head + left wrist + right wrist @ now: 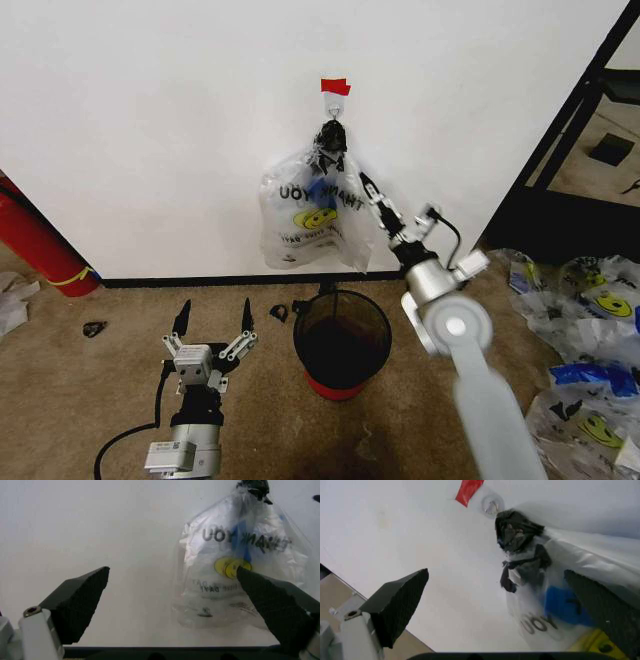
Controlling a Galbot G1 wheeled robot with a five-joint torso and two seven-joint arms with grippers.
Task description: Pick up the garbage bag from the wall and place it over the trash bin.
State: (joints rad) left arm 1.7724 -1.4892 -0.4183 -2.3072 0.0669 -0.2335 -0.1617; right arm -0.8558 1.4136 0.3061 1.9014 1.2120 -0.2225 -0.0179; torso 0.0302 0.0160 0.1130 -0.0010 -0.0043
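From a small hook (pixel 335 100) under a red tape strip (pixel 335 86) on the white wall (pixel 150 130) hangs a bunch of see-through smiley-print bags (pixel 305 215) with a black top (pixel 332 135). I cannot tell the single garbage bag apart within it. My right gripper (pixel 372 198) is open at the bunch's right edge; in its wrist view the black top (pixel 520 543) lies just ahead of the spread fingers. The black mesh trash bin (pixel 340 335) with a red base stands below. My left gripper (pixel 216 305) is open, low, left of the bin, facing the bunch (pixel 240 566).
A long red cylinder (pixel 35 245) leans at the far left. A heap of smiley-print bags (pixel 585 350) covers the floor on the right, beside a black frame (pixel 565 130). Small dark bits (pixel 95 328) lie on the carpet near the black baseboard (pixel 200 281).
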